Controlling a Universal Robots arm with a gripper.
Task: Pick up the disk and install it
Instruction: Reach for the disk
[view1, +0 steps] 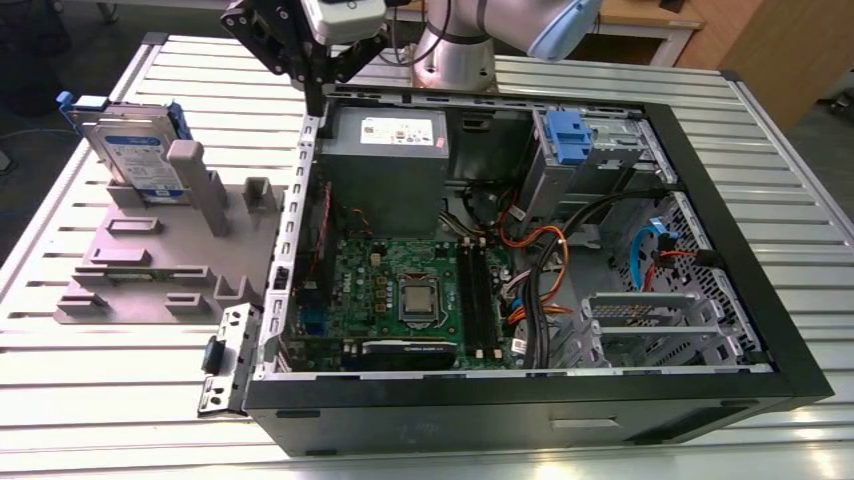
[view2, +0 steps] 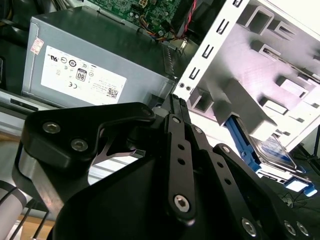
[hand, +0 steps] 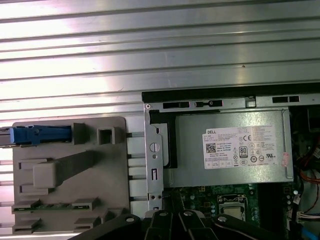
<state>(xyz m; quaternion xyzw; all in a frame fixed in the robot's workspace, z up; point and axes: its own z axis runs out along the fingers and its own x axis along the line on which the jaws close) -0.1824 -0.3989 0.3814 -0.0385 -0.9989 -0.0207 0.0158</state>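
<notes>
I see the gripper (view1: 316, 98) clenched, empty, over the PC case (view1: 534, 405) edge by the PSU (view1: 387, 150). Disk (view1: 136, 150) stands upright in grey fixture (view1: 147, 270), exterior view's left, well apart from gripper.

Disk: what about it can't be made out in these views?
Exterior view: posts of the grey plastic holder hide the lower edge of the silver-grey disk in its blue plastic carrier.
First wrist view: the disk is seen edge-on and cut by the picture's edge; its label is hidden.
Second wrist view: the holder and the black hand cover much of it.
</notes>
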